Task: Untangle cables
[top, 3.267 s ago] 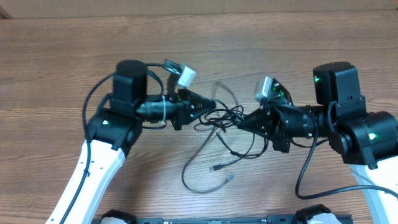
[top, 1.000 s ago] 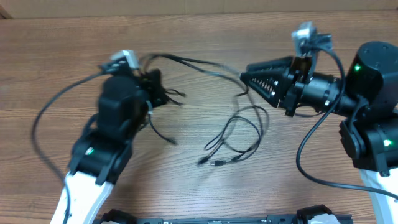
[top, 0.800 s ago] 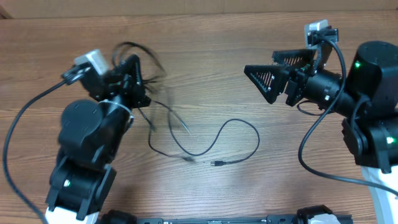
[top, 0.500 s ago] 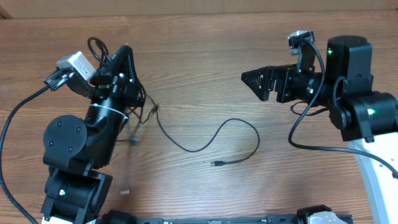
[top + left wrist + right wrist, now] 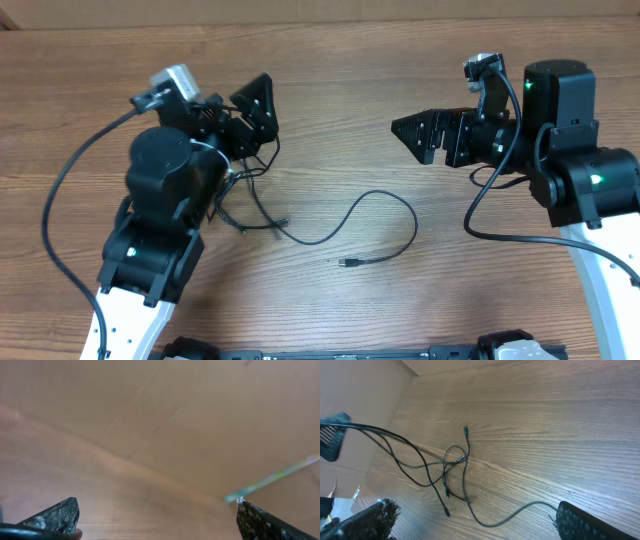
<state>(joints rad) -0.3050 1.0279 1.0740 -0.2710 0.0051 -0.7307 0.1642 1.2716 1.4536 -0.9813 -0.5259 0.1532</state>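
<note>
Shows the left gripper (image 5: 256,115) spread wide, a cable still hanging across one finger. Shows the right gripper (image 5: 404,133) spread wide too, empty above the table (image 5: 320,60). Finds the cables (image 5: 375,193) on the wood: a tangle just beside the left arm, one loose strand curving between both arms.

From overhead we look straight down on the whole table (image 5: 330,60), our right wrist view obliquely shares its cables (image 5: 461,459), and our left wrist view faces only blurred brown surface.
</note>
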